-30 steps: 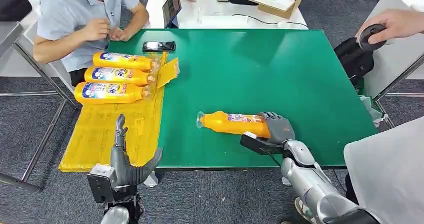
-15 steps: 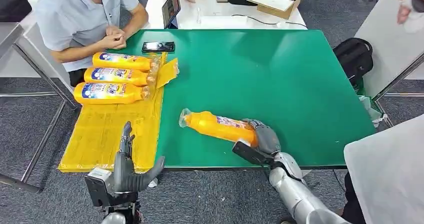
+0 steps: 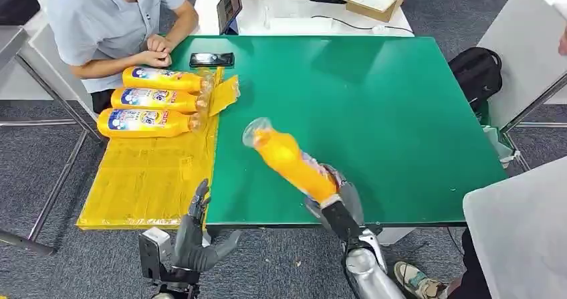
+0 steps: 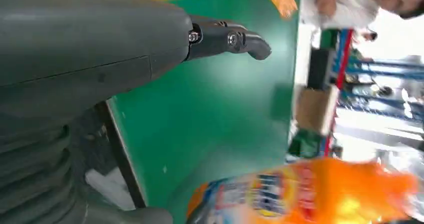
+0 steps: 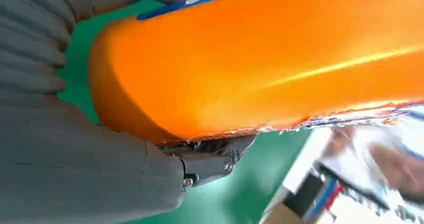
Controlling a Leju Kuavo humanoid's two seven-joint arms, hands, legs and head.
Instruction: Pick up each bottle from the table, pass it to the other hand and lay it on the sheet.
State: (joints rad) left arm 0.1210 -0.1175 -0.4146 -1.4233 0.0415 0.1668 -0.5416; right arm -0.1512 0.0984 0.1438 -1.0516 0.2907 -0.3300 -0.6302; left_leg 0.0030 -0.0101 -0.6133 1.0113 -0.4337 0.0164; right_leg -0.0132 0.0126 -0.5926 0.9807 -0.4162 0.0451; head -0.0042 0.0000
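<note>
- Compared with a second ago, our right hand (image 3: 339,198) has lifted the orange bottle (image 3: 291,160) off the counter (image 3: 374,98); it now tilts, cap up, just right of the yellow sheet (image 3: 154,172).
- Our right hand grips its base.
- Our left hand (image 3: 197,235), fingers spread and holding nothing, has lowered near the sheet's front edge: we judge the handover is next.
- Label text is unreadable.

Three bottles (image 3: 150,100) on sheet (image 3: 150,175) left; phone (image 3: 212,59) behind on table (image 3: 374,98).
</note>
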